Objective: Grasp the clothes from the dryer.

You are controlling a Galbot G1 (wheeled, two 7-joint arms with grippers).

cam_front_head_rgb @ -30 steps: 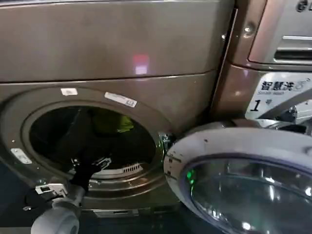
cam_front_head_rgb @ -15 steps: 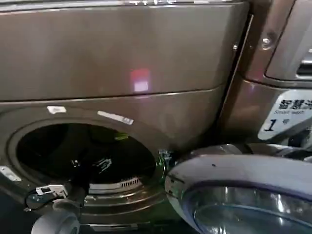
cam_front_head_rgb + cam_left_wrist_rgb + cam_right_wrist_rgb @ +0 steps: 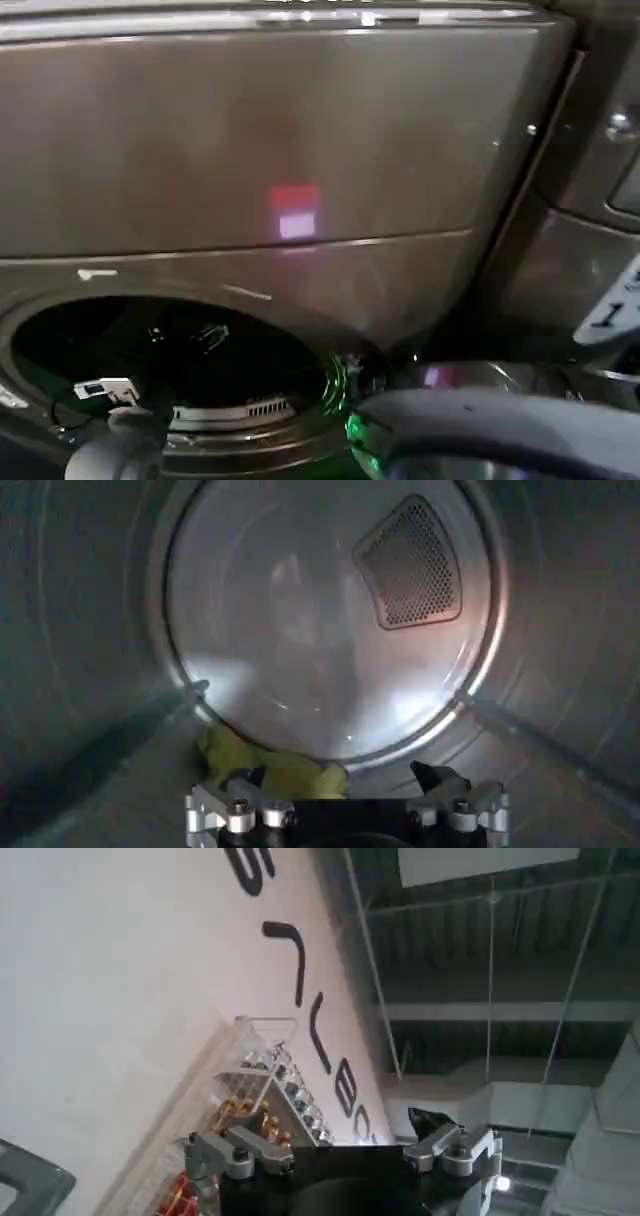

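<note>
The dryer (image 3: 300,140) is a bronze-grey machine whose round drum mouth (image 3: 150,350) opens at the lower left of the head view. My left arm (image 3: 115,450) reaches into that mouth. Inside the drum, the clothes (image 3: 275,772), a small lime-yellow bundle, lie on the drum floor against the back wall. My left gripper (image 3: 342,780) is open just short of the bundle. One fingertip (image 3: 250,777) is at the fabric's edge and the other stands well off to the side. My right gripper (image 3: 335,1138) is open and holds nothing, pointing up at a white lettered wall.
The open dryer door (image 3: 500,430) juts out at the lower right of the head view, beside a neighbouring machine panel with a "1" sticker (image 3: 612,315). Inside the drum are a perforated vent (image 3: 410,565) and two raised vanes (image 3: 120,740) (image 3: 540,735). A clear rack (image 3: 250,1098) hangs on the wall.
The head view has swung upward, so drum mouth and door now sit lower in it. The lime fabric seen in the mouth earlier has dropped out of that view. My left arm stays in the drum.
</note>
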